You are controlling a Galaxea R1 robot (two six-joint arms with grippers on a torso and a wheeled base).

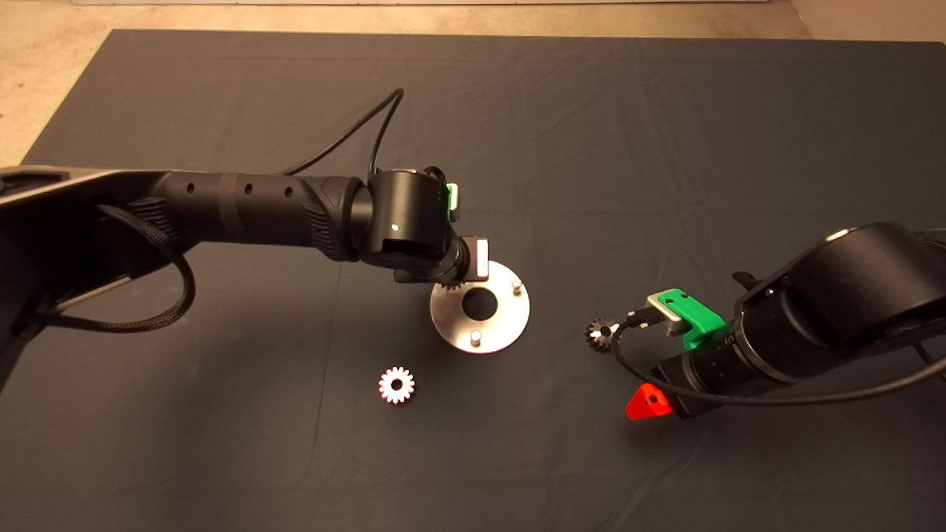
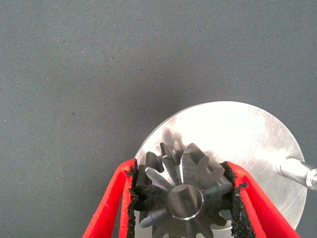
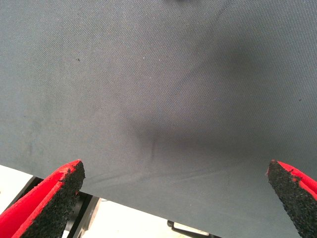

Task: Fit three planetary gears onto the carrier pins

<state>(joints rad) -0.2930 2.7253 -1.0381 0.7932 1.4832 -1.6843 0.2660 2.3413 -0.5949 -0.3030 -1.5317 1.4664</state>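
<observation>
1. Left gripper [image 2: 183,198] hovered over the far-left rim of the round plate [image 1: 510,325], jaws clenched on one planetary gear [image 2: 181,191]. Gear was held flat, centre hole facing up, prob. so the bore could drop straight onto a pin.
2. No pin showed under the held gear in the left wrist view, so I couldn't tell if it was lined up; looked not yet seated.
3. Two carrier pins [image 1: 516,284] stood bare on the plate: one at its right edge, one at its near edge [image 1: 476,338]. Third pin was hidden under the left arm.
4. Second gear [image 1: 397,385] lay flat on the mat [image 1: 665,111], near-left of the plate, apart from it. Third gear [image 1: 601,334] lay right of the plate.
5. Right gripper [image 3: 173,208] sat further right of the plate, just beyond the third gear, jaws released wide w/ nothing between; prob. waiting its turn near that gear.
6. Judged: none installed yet.
</observation>
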